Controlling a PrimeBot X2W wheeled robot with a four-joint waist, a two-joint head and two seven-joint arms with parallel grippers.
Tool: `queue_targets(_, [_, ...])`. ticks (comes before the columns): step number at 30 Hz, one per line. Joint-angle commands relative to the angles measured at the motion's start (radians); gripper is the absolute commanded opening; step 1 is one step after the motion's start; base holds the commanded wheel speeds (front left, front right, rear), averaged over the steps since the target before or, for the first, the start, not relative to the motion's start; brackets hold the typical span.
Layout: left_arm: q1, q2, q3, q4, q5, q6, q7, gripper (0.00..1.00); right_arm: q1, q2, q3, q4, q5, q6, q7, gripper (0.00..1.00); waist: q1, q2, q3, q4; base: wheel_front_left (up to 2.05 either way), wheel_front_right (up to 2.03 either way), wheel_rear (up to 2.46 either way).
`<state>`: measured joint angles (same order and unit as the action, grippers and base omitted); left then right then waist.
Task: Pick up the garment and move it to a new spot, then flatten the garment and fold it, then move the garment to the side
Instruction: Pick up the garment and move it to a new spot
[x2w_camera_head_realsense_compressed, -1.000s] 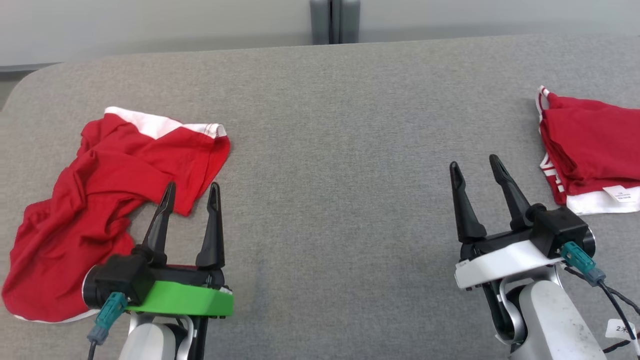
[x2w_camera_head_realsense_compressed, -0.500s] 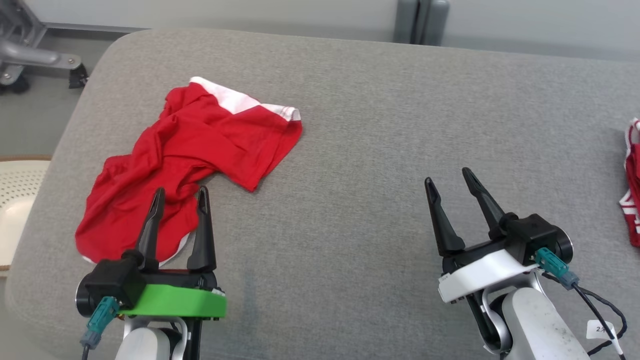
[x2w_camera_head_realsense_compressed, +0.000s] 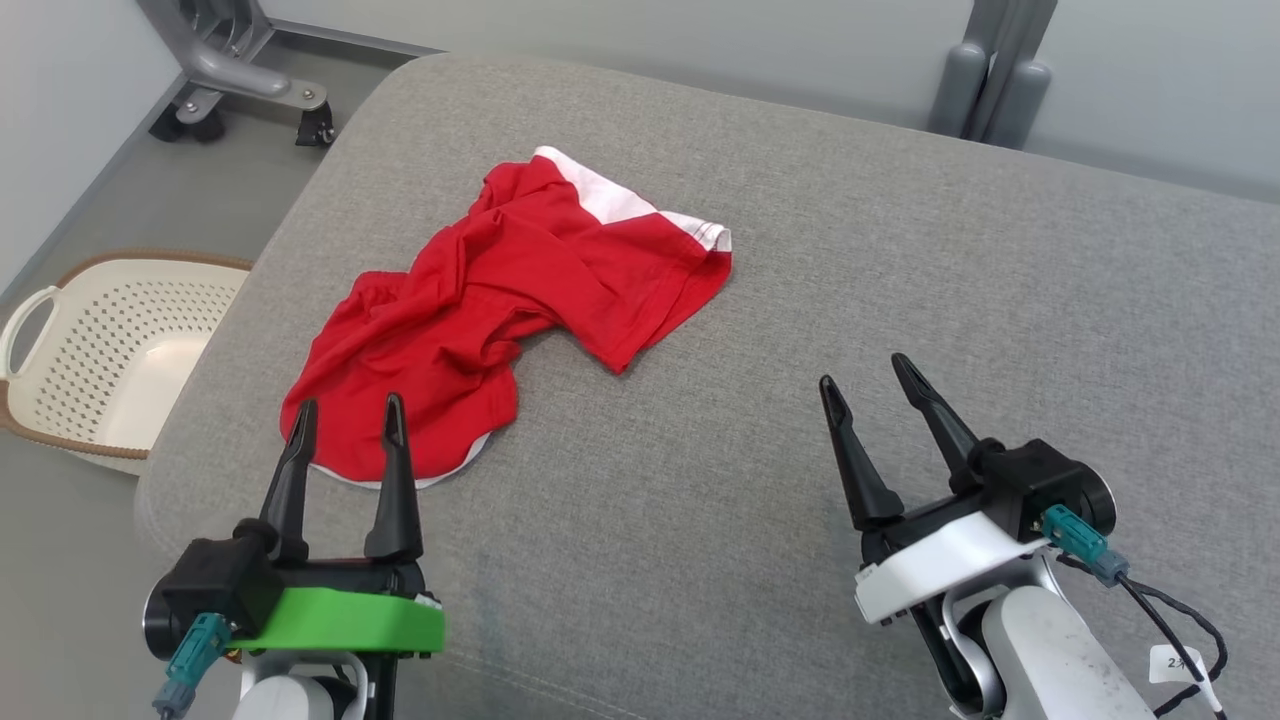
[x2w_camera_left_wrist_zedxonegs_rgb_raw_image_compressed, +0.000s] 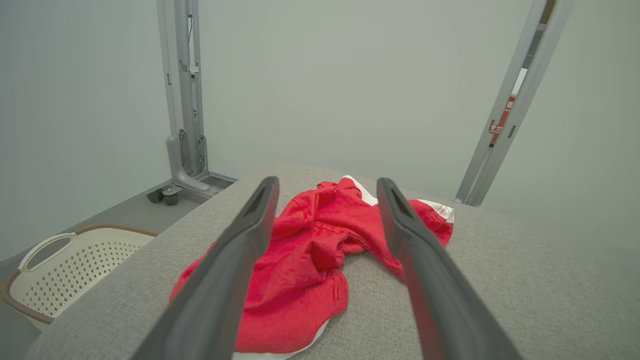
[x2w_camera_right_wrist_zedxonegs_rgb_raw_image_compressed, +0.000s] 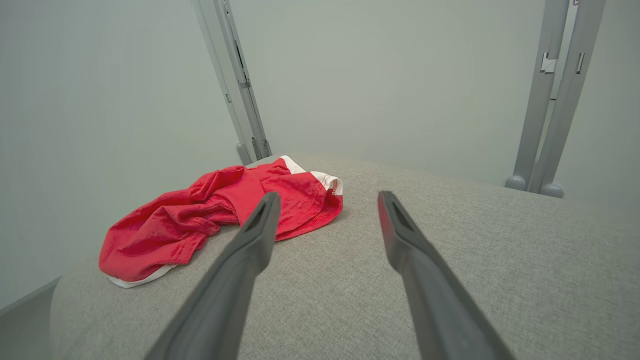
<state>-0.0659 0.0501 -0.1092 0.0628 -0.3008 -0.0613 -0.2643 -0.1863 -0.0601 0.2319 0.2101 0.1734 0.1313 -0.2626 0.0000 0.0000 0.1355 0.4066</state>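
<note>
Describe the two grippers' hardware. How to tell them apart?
Both: two long tapered black fingers, teal connector, pale forearm. The left gripper has a green bracket; the right gripper a white bracket, plus a black cable with a white paper tag.

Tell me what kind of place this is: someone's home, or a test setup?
Most likely a lab or test room staged for laundry folding, not a home: a grey padded table against bare walls, a metal frame on castors standing past it, and a white laundry basket on the floor.
</note>
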Motion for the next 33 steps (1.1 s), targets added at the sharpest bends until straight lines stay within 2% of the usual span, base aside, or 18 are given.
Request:
queue_targets(1, [0.013, 0.001, 0.001, -0.004, -0.005, 0.007, 0.001, 1.0, 0.002, -0.002, -0.001, 0.004, 0.007, -0.001, -0.003, 1.0, 0.0, 0.0, 0.002, 0.008, 0.0, 0.0, 0.0])
queue_targets(11, [-0.028, 0.001, 0.046, 0.005, -0.028, 0.029, 0.0, 1.0, -0.021, -0.016, 0.003, -0.007, 0.003, -0.001, -0.003, 1.0, 0.0, 0.0, 0.041, -0.018, 0.0, 0.0, 0.0])
queue_targets(16, [-0.075, 0.001, 0.086, 0.089, 0.0, 0.037, 0.001, 1.0, -0.039, -0.047, -0.012, -0.026, -0.02, -0.001, -0.003, 1.0, 0.0, 0.0, 0.087, -0.032, 0.0, 0.0, 0.0])
queue_targets(20, [-0.129, 0.001, 0.112, 0.215, 0.018, 0.048, 0.001, 1.0, -0.058, -0.078, -0.028, -0.049, -0.035, -0.001, -0.003, 1.0, 0.0, 0.0, 0.134, -0.042, 0.0, 0.0, 0.0])
queue_targets(26, [-0.265, 0.029, 0.135, 0.496, 0.041, 0.04, 0.001, 1.0, -0.076, -0.12, -0.061, -0.082, -0.048, -0.001, -0.003, 1.0, 0.0, 0.0, 0.198, -0.054, 0.0, 0.0, 0.0])
queue_targets(33, [-0.462, 0.082, 0.111, 0.725, 0.047, -0.016, 0.0, 1.0, -0.089, -0.154, -0.075, -0.102, -0.063, -0.001, -0.003, 1.0, 0.0, 0.0, 0.259, -0.068, 0.0, 0.0, 0.0])
